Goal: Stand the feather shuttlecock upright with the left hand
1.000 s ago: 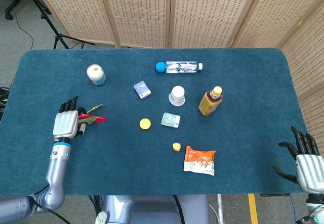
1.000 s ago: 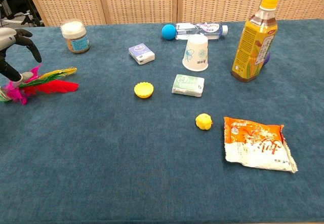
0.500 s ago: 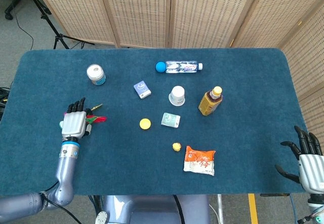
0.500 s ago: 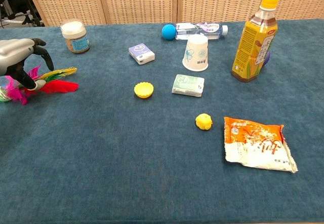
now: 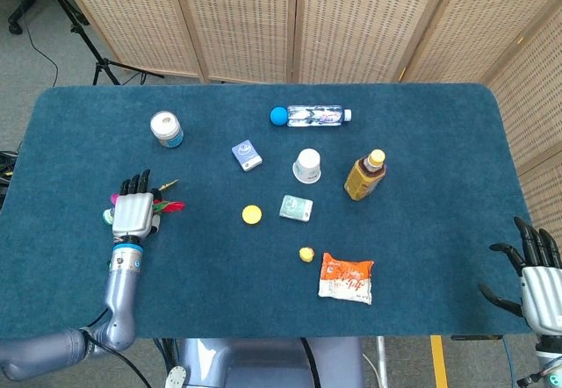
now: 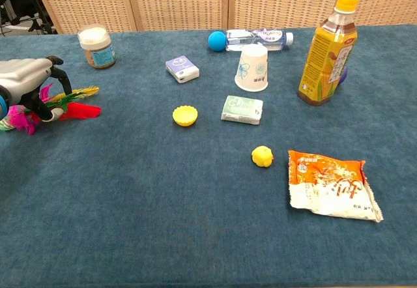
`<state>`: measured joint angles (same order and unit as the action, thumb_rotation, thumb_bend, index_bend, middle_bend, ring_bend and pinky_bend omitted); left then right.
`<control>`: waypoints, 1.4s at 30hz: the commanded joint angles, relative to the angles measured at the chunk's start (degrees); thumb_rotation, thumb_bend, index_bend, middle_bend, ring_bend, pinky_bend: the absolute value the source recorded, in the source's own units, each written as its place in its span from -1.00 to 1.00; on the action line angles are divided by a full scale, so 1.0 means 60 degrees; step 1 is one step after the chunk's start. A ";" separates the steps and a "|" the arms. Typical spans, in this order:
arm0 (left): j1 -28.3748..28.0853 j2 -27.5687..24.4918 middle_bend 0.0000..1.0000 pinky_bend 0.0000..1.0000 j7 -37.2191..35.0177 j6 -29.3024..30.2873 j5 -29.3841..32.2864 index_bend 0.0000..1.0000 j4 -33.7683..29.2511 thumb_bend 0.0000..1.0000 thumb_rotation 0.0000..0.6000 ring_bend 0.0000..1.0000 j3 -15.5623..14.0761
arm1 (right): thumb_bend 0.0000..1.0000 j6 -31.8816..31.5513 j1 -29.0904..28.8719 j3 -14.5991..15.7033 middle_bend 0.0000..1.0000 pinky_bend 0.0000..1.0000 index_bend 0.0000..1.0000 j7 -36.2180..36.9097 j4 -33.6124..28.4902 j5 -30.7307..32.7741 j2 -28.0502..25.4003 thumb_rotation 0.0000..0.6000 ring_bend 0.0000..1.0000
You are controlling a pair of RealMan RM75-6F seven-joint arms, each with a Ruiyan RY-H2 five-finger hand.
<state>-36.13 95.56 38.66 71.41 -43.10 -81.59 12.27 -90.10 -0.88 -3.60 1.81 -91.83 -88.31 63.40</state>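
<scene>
The shuttlecock (image 6: pixel 65 107) is lying flat near the counter's (image 5: pixel 421 230) left edge, feathers pointing inward. The left hand (image 5: pixel 133 209) is arching over it, fingers curled down around it; whether they are clamped is unclear. Best to pinch low at the base, then tip the feathers up slowly. The right hand (image 5: pixel 537 276) is idling, fingers apart.
</scene>
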 commanded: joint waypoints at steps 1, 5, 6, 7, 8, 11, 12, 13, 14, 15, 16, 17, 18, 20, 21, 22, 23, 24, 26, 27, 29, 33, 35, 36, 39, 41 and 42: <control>0.0019 0.0212 -1.00 -0.82 -0.0298 0.0056 -0.0303 0.08 0.0350 -0.18 1.00 -0.93 0.0036 | -0.58 -0.0025 0.0006 -0.0007 -1.00 -1.00 -0.37 0.0015 0.0014 -0.0016 0.0001 1.00 -1.00; 0.0050 0.0304 -1.00 -0.81 -0.0438 0.0044 -0.0441 0.17 0.0506 -0.13 1.00 -0.91 0.0077 | -0.58 -0.0041 0.0007 -0.0006 -1.00 -1.00 -0.37 0.0030 0.0032 -0.0041 0.0014 1.00 -1.00; 0.0060 0.0312 -1.00 -0.80 -0.0454 0.0044 -0.0468 0.18 0.0521 -0.12 1.00 -0.90 0.0081 | -0.58 -0.0043 0.0008 -0.0006 -1.00 -1.00 -0.37 0.0029 0.0033 -0.0043 0.0015 1.00 -1.00; 0.0065 0.0316 -1.00 -0.80 -0.0457 0.0047 -0.0487 0.19 0.0533 -0.12 1.00 -0.90 0.0081 | -0.58 -0.0047 0.0009 -0.0008 -1.00 -1.00 -0.37 0.0030 0.0032 -0.0044 0.0015 1.00 -1.00; 0.0074 0.0322 -1.00 -0.80 -0.0457 0.0048 -0.0517 0.20 0.0546 -0.12 1.00 -0.90 0.0075 | -0.58 -0.0051 0.0011 -0.0009 -1.00 -1.00 -0.37 0.0033 0.0031 -0.0045 0.0014 1.00 -1.00; 0.0118 0.0316 -1.00 -0.80 -0.0576 0.0072 -0.0628 0.22 0.0502 -0.11 1.00 -0.90 0.0119 | -0.58 -0.0057 0.0014 -0.0010 -1.00 -1.00 -0.37 0.0020 0.0043 -0.0049 0.0018 1.00 -1.00; 0.0133 0.0295 -1.00 -0.80 -0.0631 0.0105 -0.0707 0.23 0.0477 -0.10 1.00 -0.90 0.0133 | -0.58 -0.0053 0.0013 -0.0010 -1.00 -1.00 -0.37 0.0015 0.0042 -0.0046 0.0023 1.00 -1.00; 0.0147 0.0277 -1.00 -0.80 -0.0662 0.0129 -0.0765 0.24 0.0455 -0.09 1.00 -0.90 0.0139 | -0.58 -0.0048 0.0012 -0.0011 -1.00 -1.00 -0.37 0.0012 0.0044 -0.0042 0.0026 1.00 -1.00; 0.0163 0.0244 -1.00 -0.80 -0.0705 0.0179 -0.0841 0.25 0.0390 -0.08 1.00 -0.90 0.0169 | -0.58 -0.0040 0.0010 -0.0006 -1.00 -1.00 -0.37 0.0004 0.0049 -0.0045 0.0032 1.00 -1.00; 0.0173 0.0224 -1.00 -0.80 -0.0719 0.0193 -0.0866 0.25 0.0355 -0.08 1.00 -0.89 0.0179 | -0.58 -0.0038 0.0009 -0.0005 -1.00 -1.00 -0.37 0.0001 0.0051 -0.0047 0.0035 1.00 -1.00; 0.0184 0.0189 -1.00 -0.80 -0.0755 0.0233 -0.0926 0.26 0.0282 -0.07 1.00 -0.89 0.0208 | -0.58 -0.0034 0.0007 -0.0005 -1.00 -1.00 -0.37 -0.0004 0.0055 -0.0048 0.0040 1.00 -1.00; 0.0196 0.0144 -1.00 -0.80 -0.0785 0.0276 -0.0988 0.26 0.0195 -0.07 1.00 -0.89 0.0233 | -0.58 -0.0027 0.0004 -0.0006 -1.00 -1.00 -0.37 -0.0008 0.0059 -0.0045 0.0044 1.00 -1.00; 0.0208 0.0093 -1.00 -0.80 -0.0795 0.0315 -0.1038 0.27 0.0094 -0.06 1.00 -0.88 0.0257 | -0.58 -0.0019 0.0001 -0.0006 -1.00 -1.00 -0.37 -0.0013 0.0061 -0.0041 0.0047 1.00 -1.00; 0.0229 -0.0045 -1.00 -0.79 -0.0807 0.0432 -0.1169 0.27 -0.0192 -0.06 1.00 -0.88 0.0317 | -0.58 -0.0004 -0.0004 -0.0002 -1.00 -1.00 -0.37 -0.0023 0.0064 -0.0042 0.0052 1.00 -1.00; 0.0240 -0.0106 -1.00 -0.79 -0.0790 0.0483 -0.1219 0.27 -0.0310 -0.05 1.00 -0.88 0.0334 | -0.58 -0.0004 -0.0004 -0.0002 -1.00 -1.00 -0.37 -0.0026 0.0064 -0.0042 0.0055 1.00 -1.00; 0.0255 -0.0175 -1.00 -0.79 -0.0782 0.0543 -0.1276 0.27 -0.0462 -0.05 1.00 -0.88 0.0361 | -0.58 -0.0002 -0.0004 0.0001 -1.00 -1.00 -0.37 -0.0033 0.0062 -0.0046 0.0056 1.00 -1.00; 0.0270 -0.0243 -1.00 -0.79 -0.0793 0.0594 -0.1328 0.27 -0.0618 -0.05 1.00 -0.88 0.0394 | -0.58 -0.0007 -0.0003 0.0003 -1.00 -1.00 -0.37 -0.0039 0.0060 -0.0053 0.0056 1.00 -1.00; 0.0284 -0.0291 -1.00 -0.79 -0.0801 0.0638 -0.1369 0.27 -0.0723 -0.05 1.00 -0.88 0.0416 | -0.58 -0.0011 -0.0001 0.0004 -1.00 -1.00 -0.37 -0.0044 0.0058 -0.0059 0.0056 1.00 -1.00; 0.0313 -0.0397 -1.00 -0.79 -0.0826 0.0738 -0.1496 0.27 -0.0944 -0.05 1.00 -0.88 0.0446 | -0.58 -0.0022 0.0003 0.0005 -1.00 -1.00 -0.37 -0.0057 0.0055 -0.0066 0.0059 1.00 -1.00; 0.0323 -0.0424 -1.00 -0.79 -0.0834 0.0766 -0.1531 0.27 -0.1003 -0.05 1.00 -0.88 0.0453 | -0.58 -0.0020 0.0003 0.0006 -1.00 -1.00 -0.37 -0.0059 0.0055 -0.0065 0.0059 1.00 -1.00; 0.0355 -0.0524 -1.00 -0.79 -0.0888 0.0894 -0.1669 0.27 -0.1216 -0.05 1.00 -0.88 0.0509 | -0.58 -0.0010 0.0001 0.0010 -1.00 -1.00 -0.37 -0.0071 0.0051 -0.0066 0.0061 1.00 -1.00; 0.0415 -0.0671 -1.00 -0.79 -0.1029 0.1008 -0.1827 0.27 -0.1509 -0.05 1.00 -0.88 0.0586 | -0.58 -0.0016 0.0002 0.0015 -1.00 -1.00 -0.37 -0.0095 0.0054 -0.0081 0.0070 1.00 -1.00; 0.0444 -0.0739 -1.00 -0.79 -0.1103 0.1076 -0.1938 0.27 -0.1632 -0.05 1.00 -0.88 0.0610 | -0.58 -0.0010 0.0003 0.0018 -1.00 -1.00 -0.37 -0.0098 0.0062 -0.0076 0.0074 1.00 -1.00; 0.0469 -0.0788 -1.00 -0.79 -0.1168 0.1115 -0.2012 0.27 -0.1718 -0.05 1.00 -0.88 0.0623 | -0.58 -0.0006 0.0001 0.0019 -1.00 -1.00 -0.37 -0.0101 0.0064 -0.0077 0.0078 1.00 -1.00; 0.0533 -0.0897 -1.00 -0.79 -0.1314 0.1226 -0.2161 0.27 -0.1898 -0.05 1.00 -0.88 0.0674 | -0.58 0.0011 -0.0004 0.0023 -1.00 -1.00 -0.37 -0.0129 0.0074 -0.0073 0.0093 1.00 -1.00; 0.0561 -0.0944 -1.00 -0.79 -0.1369 0.1238 -0.2187 0.27 -0.1939 -0.05 1.00 -0.88 0.0691 | -0.58 0.0025 -0.0009 0.0026 -1.00 -1.00 -0.37 -0.0149 0.0074 -0.0072 0.0099 1.00 -1.00; 0.0573 -0.0960 -1.00 -0.79 -0.1394 0.1237 -0.2182 0.27 -0.1950 -0.05 1.00 -0.88 0.0700 | -0.58 0.0028 -0.0010 0.0027 -1.00 -1.00 -0.37 -0.0155 0.0073 -0.0072 0.0101 1.00 -1.00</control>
<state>-32.76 89.87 30.37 78.82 -56.19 -93.22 16.42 -89.94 -0.94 -3.44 0.88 -91.40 -88.75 64.00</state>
